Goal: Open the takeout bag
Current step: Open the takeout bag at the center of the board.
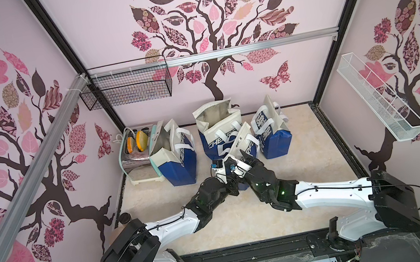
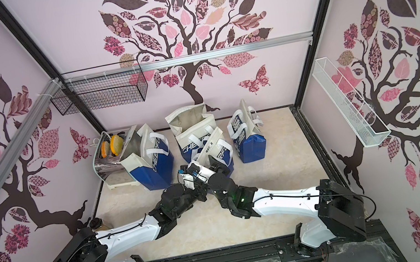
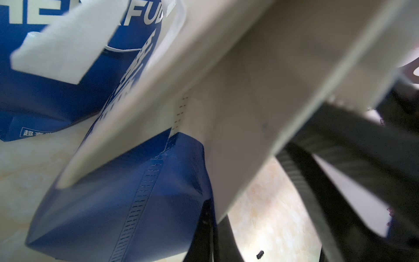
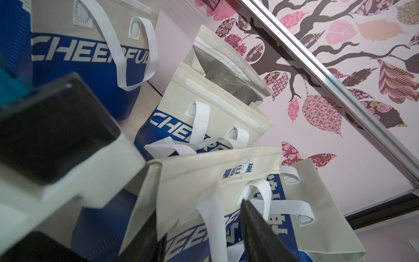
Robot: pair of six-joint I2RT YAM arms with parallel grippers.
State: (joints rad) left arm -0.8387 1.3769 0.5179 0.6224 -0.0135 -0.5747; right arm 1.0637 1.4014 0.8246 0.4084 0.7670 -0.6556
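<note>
The takeout bag [image 1: 245, 140] [image 2: 216, 148] is cream on top and blue below, with white handles. It stands tilted at the front of a group of like bags, with its top flap folded shut. My left gripper [image 1: 234, 166] [image 3: 215, 236] is shut on the bag's cream side edge [image 3: 249, 90]; the fingers sit tight together with the fabric between them. My right gripper [image 1: 248, 157] [image 4: 204, 236] is open. Its dark fingers [image 4: 260, 226] stand apart on either side of the bag's top flap [image 4: 215, 172] and a white handle.
Three similar bags stand close by: one on the left [image 1: 175, 155], one behind with its mouth open [image 1: 216, 124], one on the right [image 1: 272, 132]. A toaster [image 1: 136, 150] with bread sits far left. A black wire basket [image 1: 128, 87] and a white wire shelf [image 1: 379, 102] hang on the walls.
</note>
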